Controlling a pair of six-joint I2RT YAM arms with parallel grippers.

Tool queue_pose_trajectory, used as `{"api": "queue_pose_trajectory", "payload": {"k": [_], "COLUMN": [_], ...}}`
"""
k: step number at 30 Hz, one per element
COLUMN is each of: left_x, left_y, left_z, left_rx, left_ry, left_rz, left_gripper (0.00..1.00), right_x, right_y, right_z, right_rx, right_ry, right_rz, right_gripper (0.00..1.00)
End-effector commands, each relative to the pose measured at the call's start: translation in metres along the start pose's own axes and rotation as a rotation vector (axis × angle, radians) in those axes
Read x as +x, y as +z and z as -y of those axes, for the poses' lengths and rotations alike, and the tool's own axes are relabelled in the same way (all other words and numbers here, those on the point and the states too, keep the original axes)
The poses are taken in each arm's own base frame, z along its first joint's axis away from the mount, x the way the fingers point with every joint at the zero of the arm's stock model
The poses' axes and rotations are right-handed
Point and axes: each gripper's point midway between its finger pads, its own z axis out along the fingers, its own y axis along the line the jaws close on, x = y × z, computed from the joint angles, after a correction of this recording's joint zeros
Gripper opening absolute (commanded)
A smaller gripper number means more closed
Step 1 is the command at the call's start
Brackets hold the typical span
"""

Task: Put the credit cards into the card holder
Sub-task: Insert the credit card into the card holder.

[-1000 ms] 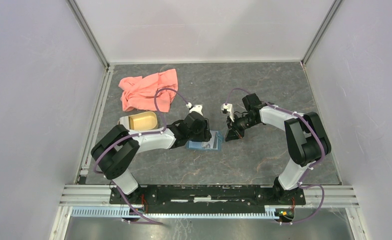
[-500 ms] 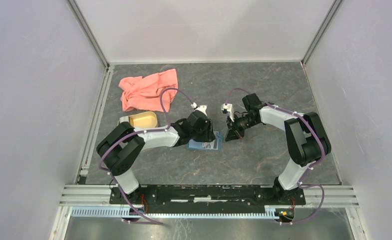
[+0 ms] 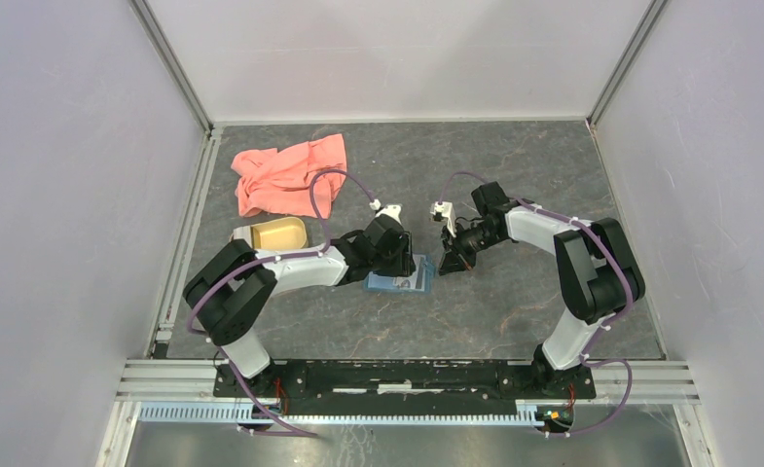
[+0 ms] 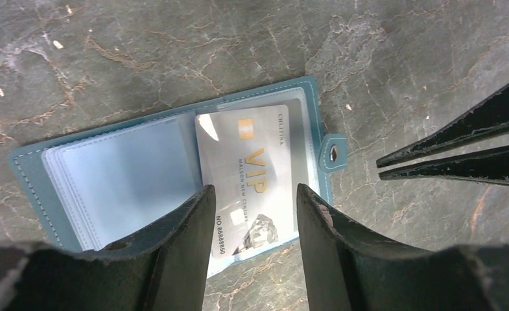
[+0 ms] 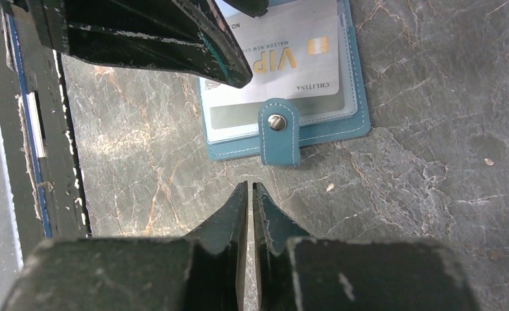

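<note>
Left wrist view looks down on the card holder (image 4: 118,172), lying open and flat on the table (image 4: 141,52), with a pale card (image 4: 255,168) in the half that carries the snap tab (image 4: 332,152). The left gripper (image 4: 255,194) is spread over the card's near end; whether it touches, I cannot tell. The right gripper (image 5: 249,188) is pressed together on nothing, just beside the tab. The card seems only partly seated, so a gentle lengthwise push, low and square to the sleeve, should serve best, with the right gripper pinning the tab side. The holder is stitched teal leatherette with clear glossy sleeves; the card is thin, stiff, slick plastic with gold lettering; the table is matte, veined grey
</note>
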Motion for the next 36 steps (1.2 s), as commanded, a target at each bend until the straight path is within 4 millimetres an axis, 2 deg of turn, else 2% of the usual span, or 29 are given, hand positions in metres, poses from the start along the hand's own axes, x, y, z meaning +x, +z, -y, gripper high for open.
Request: {"api": "queue_pose_trajectory", "payload": {"k": [1,12,23,30,36], "left_x": [-0.012,-0.004,0.025,0.033,0.026], "left_y": [-0.009,-0.005,0.007,0.013,0.012], "left_z": [-0.004,-0.014,-0.006,0.016,0.036], "left_rx": [-0.028,-0.067,0.013,0.138,0.228], "left_ry": [0.058,0.078,0.019,-0.037,-0.071], "left_rz": [0.047,0.02,-0.073,-0.097,-0.082], "left_gripper": [0.56,0.56,0.55,0.54,0.54], "right_x": [-0.004,0.01,0.016,0.015,0.013], "right_y": [0.005,0.022,0.031,0.032,0.03], "right_z": [0.001,0.005,0.004,0.004,0.004], "right_rx": [-0.005,0.01,0.0,-0.002,-0.001], "right_ry": [-0.007,0.039,0.065,0.064,0.056], "right_rz": [0.005,-0.065,-0.083,-0.082,-0.079], "right_gripper": [0.1,0.02,0.01,0.01,0.01]}}
